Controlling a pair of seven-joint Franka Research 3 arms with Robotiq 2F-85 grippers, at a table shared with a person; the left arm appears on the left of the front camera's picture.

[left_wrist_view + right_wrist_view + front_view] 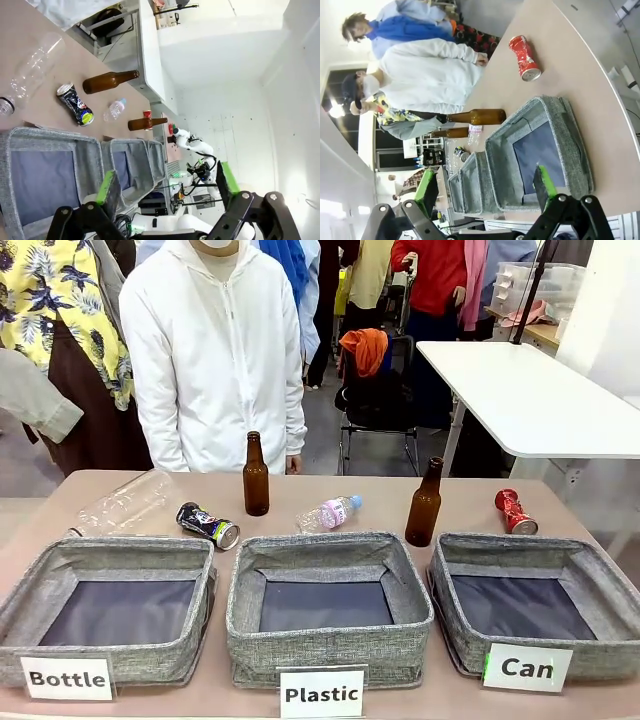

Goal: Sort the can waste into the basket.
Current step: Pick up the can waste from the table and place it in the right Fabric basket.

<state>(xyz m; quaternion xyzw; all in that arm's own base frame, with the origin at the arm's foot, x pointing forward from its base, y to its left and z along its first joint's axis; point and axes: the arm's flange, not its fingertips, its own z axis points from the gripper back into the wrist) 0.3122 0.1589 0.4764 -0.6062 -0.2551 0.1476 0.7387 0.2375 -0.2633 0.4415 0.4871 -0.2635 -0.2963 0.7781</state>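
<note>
The red can (515,511) lies on its side near the far right corner of the surface (470,502), just behind the far rim of the basket (530,545) with the "Can" card (527,668). There is bare room between that can and the right edge. The dark can (208,525) lies on its side well to the left, just behind the far right corner of the "Bottle" bin (110,550), between a big clear bottle (122,505) and an upright brown bottle (256,475). A second brown bottle (424,504) stands just beside the basket's far left corner. The bins sit in a row along my near edge with narrow gaps between them, the "Plastic" bin (325,548) in the middle. A person (215,350) stands at the far edge.

My left fingers (107,189) are spread wide in the air, holding and touching nothing. My right fingers (544,184) are spread just as wide, also with nothing in them, and the basket lies beyond them.
</note>
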